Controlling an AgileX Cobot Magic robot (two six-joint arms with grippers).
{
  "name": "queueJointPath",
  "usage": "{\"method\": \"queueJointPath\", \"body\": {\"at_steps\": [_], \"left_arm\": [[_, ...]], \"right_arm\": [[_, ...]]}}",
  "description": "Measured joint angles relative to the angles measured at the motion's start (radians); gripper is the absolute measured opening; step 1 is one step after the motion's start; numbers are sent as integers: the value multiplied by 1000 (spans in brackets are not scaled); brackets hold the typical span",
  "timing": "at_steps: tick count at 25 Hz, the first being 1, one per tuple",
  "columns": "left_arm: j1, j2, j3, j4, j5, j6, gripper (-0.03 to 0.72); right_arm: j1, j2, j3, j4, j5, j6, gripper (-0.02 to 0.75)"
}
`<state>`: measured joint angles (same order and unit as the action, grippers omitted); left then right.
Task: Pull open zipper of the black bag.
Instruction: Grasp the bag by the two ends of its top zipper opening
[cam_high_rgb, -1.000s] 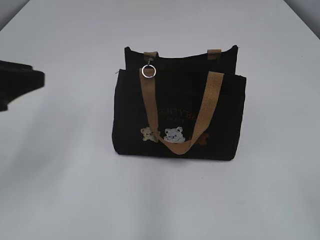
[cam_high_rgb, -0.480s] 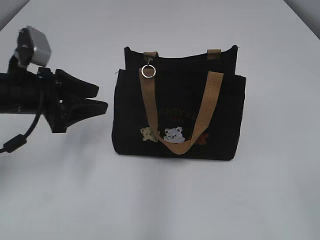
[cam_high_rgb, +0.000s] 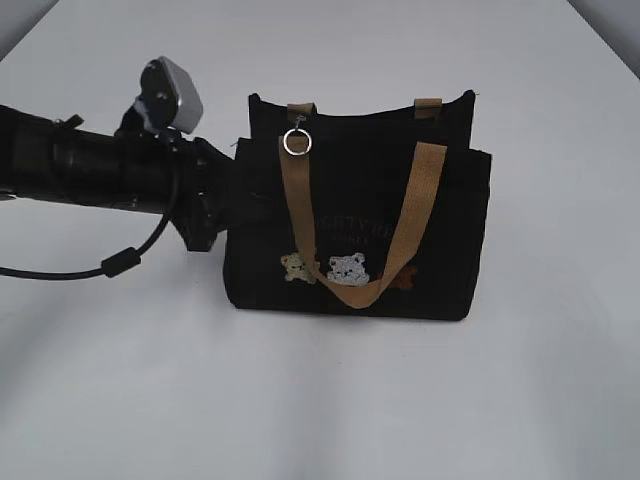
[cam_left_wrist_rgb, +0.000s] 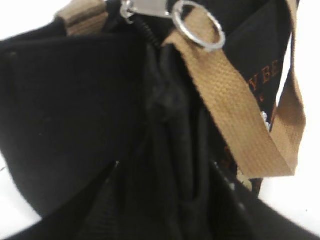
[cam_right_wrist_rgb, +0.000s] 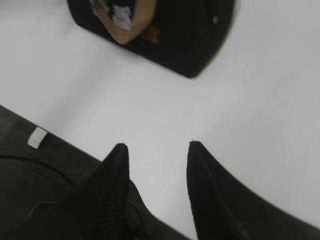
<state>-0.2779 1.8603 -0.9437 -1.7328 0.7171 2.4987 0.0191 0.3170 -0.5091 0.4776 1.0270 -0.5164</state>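
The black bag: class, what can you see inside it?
Nothing. The black bag has its zipper and fabric closed across the top, so its inside is hidden. Only a tan strap lies outside.

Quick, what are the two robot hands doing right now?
Left gripper: at the black bag's left end; open; whether it is starting to close cannot be told.
Right gripper: open, holding nothing.

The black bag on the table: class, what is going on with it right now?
A two-armed robot is working on the black bag, which stands upright on the white table. The left gripper is against the bag's left end, just below the zipper and its silver ring. It does not have hold of the fabric yet. The right gripper hangs open over bare table, away from the bag. The zipper pull sits at the left end.
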Motion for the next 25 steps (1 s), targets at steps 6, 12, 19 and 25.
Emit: {"method": "queueJointPath", "body": {"at_steps": [6, 12, 19, 25], "left_arm": [[-38, 14, -11, 0, -8, 0, 67], [-39, 14, -12, -1, -13, -1, 67], [-39, 14, -12, -1, -17, -2, 67], [-39, 14, -12, -1, -18, -2, 67]], "right_arm": [[15, 452, -61, 493, -298, -531, 309], [164, 1011, -320, 800, -425, -799, 309], [253, 1397, -674, 824, -360, -700, 309], [253, 1507, -770, 819, -290, -625, 309]]}}
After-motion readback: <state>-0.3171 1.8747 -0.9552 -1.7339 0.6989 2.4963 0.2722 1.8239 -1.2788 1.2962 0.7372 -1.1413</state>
